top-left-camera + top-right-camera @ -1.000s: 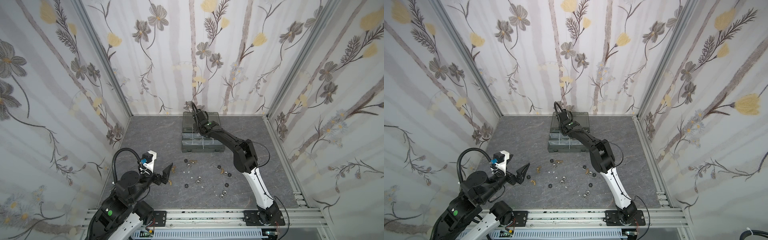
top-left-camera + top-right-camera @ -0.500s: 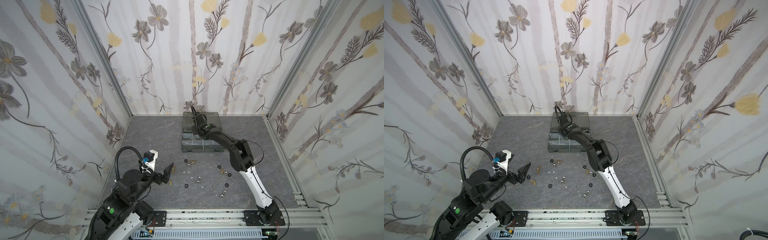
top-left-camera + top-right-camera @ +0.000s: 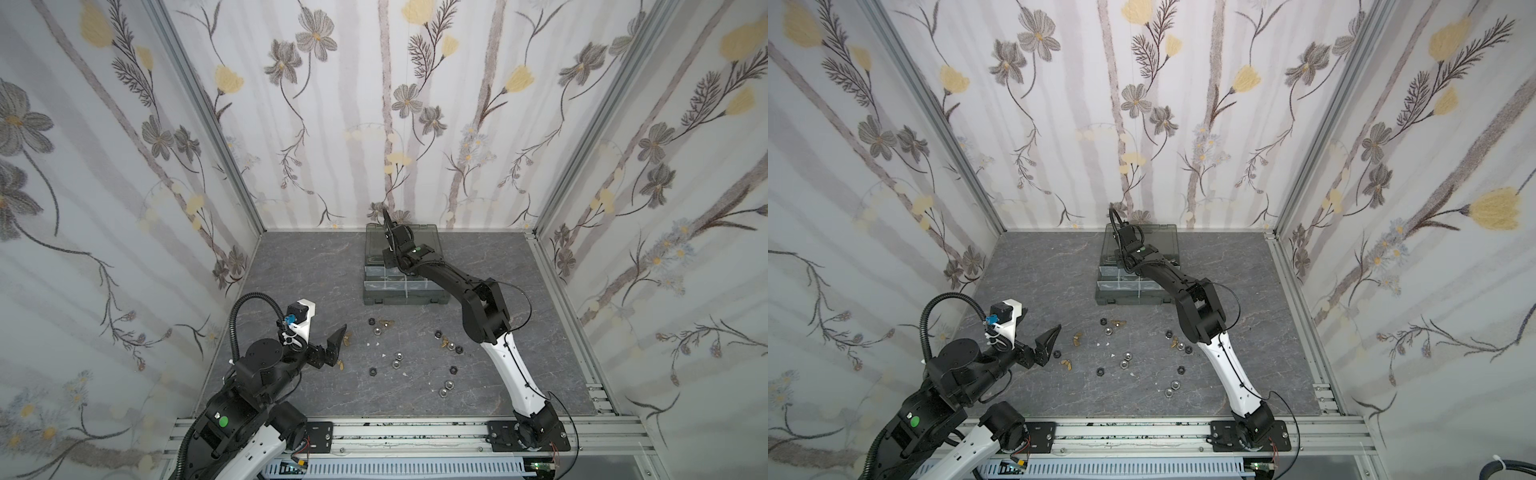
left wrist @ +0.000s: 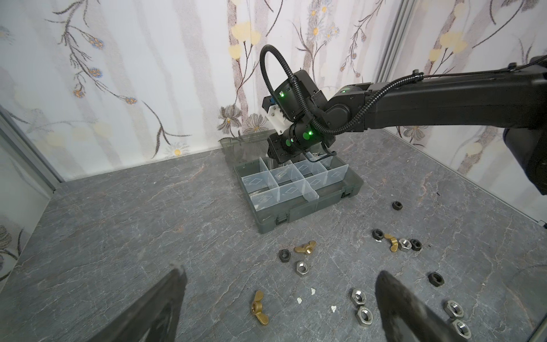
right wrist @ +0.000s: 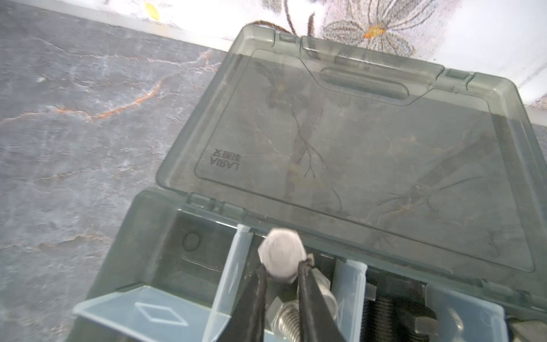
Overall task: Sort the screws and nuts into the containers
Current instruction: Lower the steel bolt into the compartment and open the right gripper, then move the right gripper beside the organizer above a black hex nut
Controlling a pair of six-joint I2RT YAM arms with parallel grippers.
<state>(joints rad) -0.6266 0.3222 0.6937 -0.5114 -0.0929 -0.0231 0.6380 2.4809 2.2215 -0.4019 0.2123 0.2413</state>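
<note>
1. The left gripper (image 4: 279, 271) hovers above the table (image 3: 291, 266) at about 8 o'clock and touches nothing. Its jaws are spread wide. In the left wrist view a brass wing nut (image 4: 260, 308) lies on the table between the two fingers.
2. The loose nuts (image 3: 395, 364) are scattered from the table's centre toward 6 o'clock. They are black and silver hex nuts and a few brass wing nuts, lying singly or in small clusters, apart from the case.
3. The organiser case (image 3: 405, 298) sits at 12 o'clock near the back wall. Its smoky lid (image 5: 355, 142) is tilted open toward 12 o'clock, and clear dividers part the tray into compartments (image 4: 266, 170).
4. The right gripper (image 5: 283, 263) hangs over the case's 12 o'clock row, by the hinge. It is above the compartment next to the 9 o'clock corner cell.
5. The hex head of a silver screw (image 5: 282, 254) sits between the fingertips, which stand narrowly apart on either side of it. Whether they press on it cannot be told.
6. Below the fingers a second silver screw (image 5: 288, 321) lies in that same compartment. A black screw (image 5: 381, 314) lies in the next one toward 3 o'clock.
7. The right arm (image 3: 482, 307) stretches from its base at 5 o'clock up to the case.
</note>
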